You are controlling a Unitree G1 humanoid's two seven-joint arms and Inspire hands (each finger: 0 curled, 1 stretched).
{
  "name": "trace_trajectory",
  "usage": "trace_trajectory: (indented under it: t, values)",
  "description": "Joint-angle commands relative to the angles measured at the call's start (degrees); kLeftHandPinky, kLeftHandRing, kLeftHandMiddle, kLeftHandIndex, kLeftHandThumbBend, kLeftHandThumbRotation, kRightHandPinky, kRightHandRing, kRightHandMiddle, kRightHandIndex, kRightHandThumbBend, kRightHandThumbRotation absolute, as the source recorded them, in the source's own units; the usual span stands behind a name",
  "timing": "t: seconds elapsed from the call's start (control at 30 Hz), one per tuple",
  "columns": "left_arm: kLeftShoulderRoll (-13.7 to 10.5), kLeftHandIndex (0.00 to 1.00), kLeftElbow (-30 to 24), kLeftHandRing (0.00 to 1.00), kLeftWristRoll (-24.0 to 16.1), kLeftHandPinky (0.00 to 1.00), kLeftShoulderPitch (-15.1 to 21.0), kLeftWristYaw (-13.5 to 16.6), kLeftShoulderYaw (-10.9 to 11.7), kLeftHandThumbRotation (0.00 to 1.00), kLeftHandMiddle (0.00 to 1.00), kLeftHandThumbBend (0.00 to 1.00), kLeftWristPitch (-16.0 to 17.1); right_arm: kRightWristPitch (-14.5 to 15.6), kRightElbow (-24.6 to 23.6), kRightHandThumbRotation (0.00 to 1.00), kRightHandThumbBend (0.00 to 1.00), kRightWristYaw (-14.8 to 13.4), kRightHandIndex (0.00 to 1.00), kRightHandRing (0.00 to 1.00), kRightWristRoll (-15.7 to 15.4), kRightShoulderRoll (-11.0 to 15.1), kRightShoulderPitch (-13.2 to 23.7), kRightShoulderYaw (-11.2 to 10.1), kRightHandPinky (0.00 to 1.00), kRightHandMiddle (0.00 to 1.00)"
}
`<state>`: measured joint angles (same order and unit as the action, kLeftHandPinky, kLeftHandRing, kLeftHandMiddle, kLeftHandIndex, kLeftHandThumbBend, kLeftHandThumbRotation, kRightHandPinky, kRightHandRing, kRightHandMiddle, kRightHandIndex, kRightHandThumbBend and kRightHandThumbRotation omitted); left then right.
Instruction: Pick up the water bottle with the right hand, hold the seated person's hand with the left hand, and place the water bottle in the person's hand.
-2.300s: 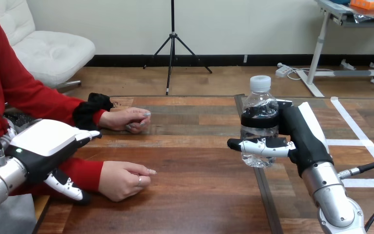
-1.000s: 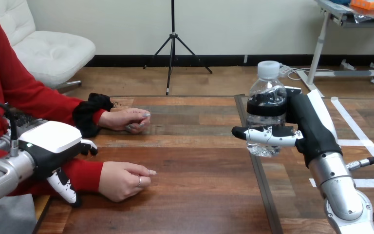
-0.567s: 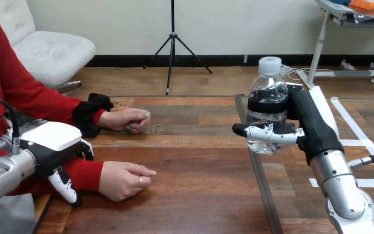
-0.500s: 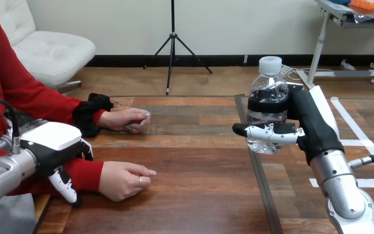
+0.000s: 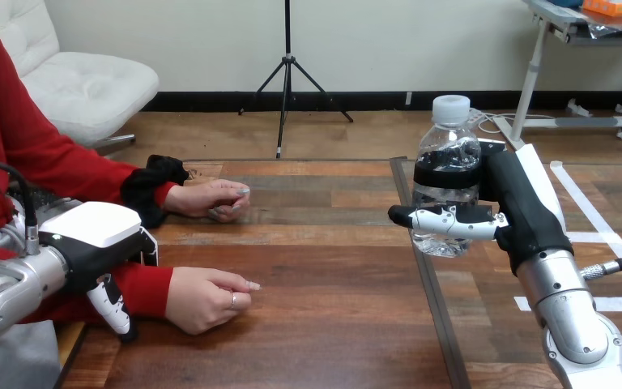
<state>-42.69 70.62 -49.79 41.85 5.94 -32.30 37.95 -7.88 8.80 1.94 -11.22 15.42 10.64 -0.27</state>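
A clear water bottle (image 5: 445,158) with a white cap and dark label hangs above the table at the right. My right hand (image 5: 512,215) is shut on it, fingers curled round its body and thumb across its front. My left hand (image 5: 97,251) is at the lower left, over the person's red sleeve, fingers and thumb pointing down on either side of the forearm, closing around it. Just right of it, the person's near hand (image 5: 204,298) rests loosely curled on the table, apart from my fingers. The person's far hand (image 5: 210,198) lies further back on the wood.
The wooden table (image 5: 324,267) has a dark seam running front to back under the bottle. White tape lines (image 5: 595,219) mark its right part. A black cuff (image 5: 150,188) sits at the person's far wrist.
My right hand has lifted the bottle higher and a little right. My left hand has drifted right along the person's sleeve and its fingers have swung downward. The person's hands have stayed still.
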Motion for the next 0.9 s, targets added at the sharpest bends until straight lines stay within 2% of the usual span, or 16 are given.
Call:
trace_trajectory:
  t: [0.0,0.1,0.3,0.87]
  values:
    - [2.46,0.54,1.4,0.51,1.3,0.47,-0.4,1.6,0.06,0.16,0.55,0.88,-0.05,-0.78,-4.28,0.0,0.88,-0.29,0.47,0.29,1.02,0.25,2.1,-1.41,0.22,0.41]
    - [2.93,0.52,1.68,0.48,2.18,0.44,-0.74,1.51,0.57,0.14,0.53,0.87,0.11,-1.06,-4.09,0.0,0.89,-0.32,0.47,0.28,1.11,0.29,2.15,-1.46,0.22,0.4]
    - [3.51,0.49,2.0,0.44,2.88,0.39,-1.37,3.63,0.27,0.13,0.5,0.87,0.92,-0.86,-4.48,0.0,0.89,-0.2,0.46,0.28,1.33,0.27,2.11,-1.55,0.22,0.4]
    - [4.92,0.46,2.17,0.38,6.24,0.32,-2.33,2.7,1.01,0.17,0.45,0.83,2.04,-0.43,-4.45,0.0,0.88,-0.16,0.47,0.28,1.11,0.65,2.55,-1.72,0.22,0.4]
